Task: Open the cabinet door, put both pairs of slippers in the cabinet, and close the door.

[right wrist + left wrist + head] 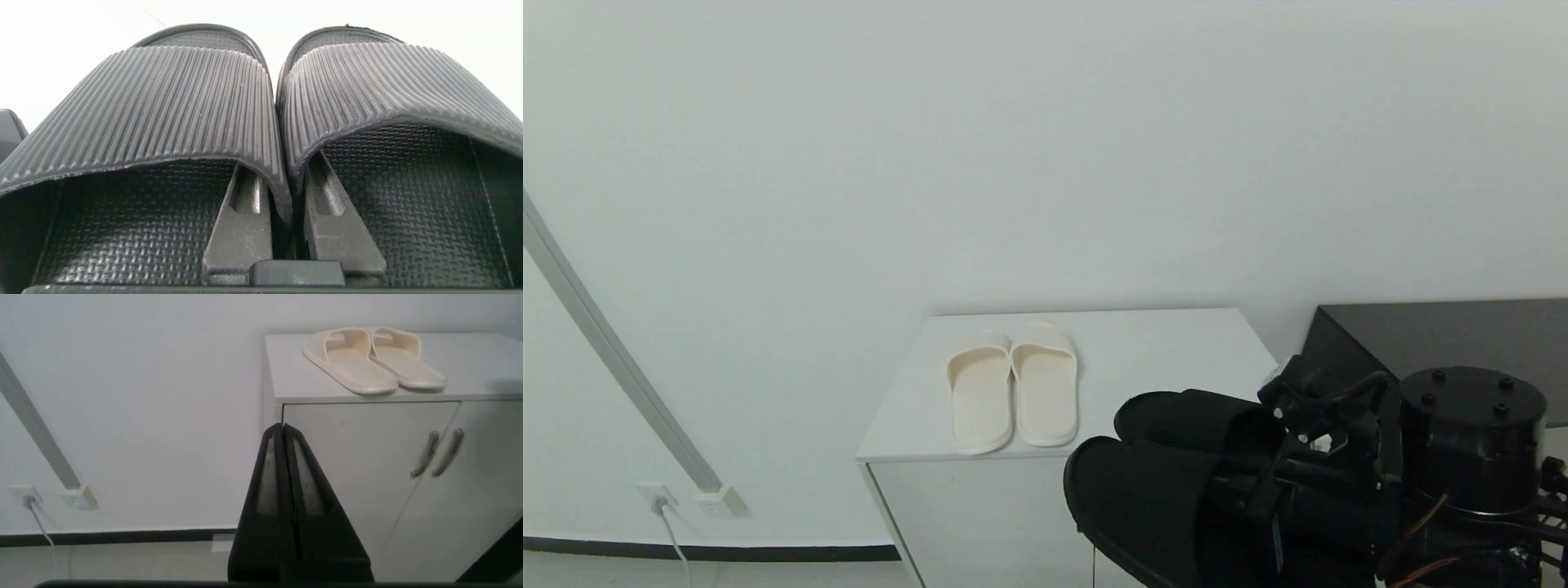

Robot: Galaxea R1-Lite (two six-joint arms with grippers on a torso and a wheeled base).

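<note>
A pair of cream slippers (1013, 396) (376, 359) lies side by side on top of the white cabinet (1160, 343) (359, 457). Both cabinet doors are closed, with two upright handles (437, 453) where they meet. My right gripper (288, 204) is shut on a pair of black slippers (1160, 490) (270, 106), one finger inside each, pinching their inner walls together. It holds them in the air in front of the cabinet's right half. My left gripper (283, 429) is shut with nothing in it, low and left of the cabinet, pointing at its left edge.
A black table (1445, 327) stands right of the cabinet against the white wall. A grey cable duct (596, 335) runs slanting down the wall to a socket with a plug (658, 496) near the floor at the left.
</note>
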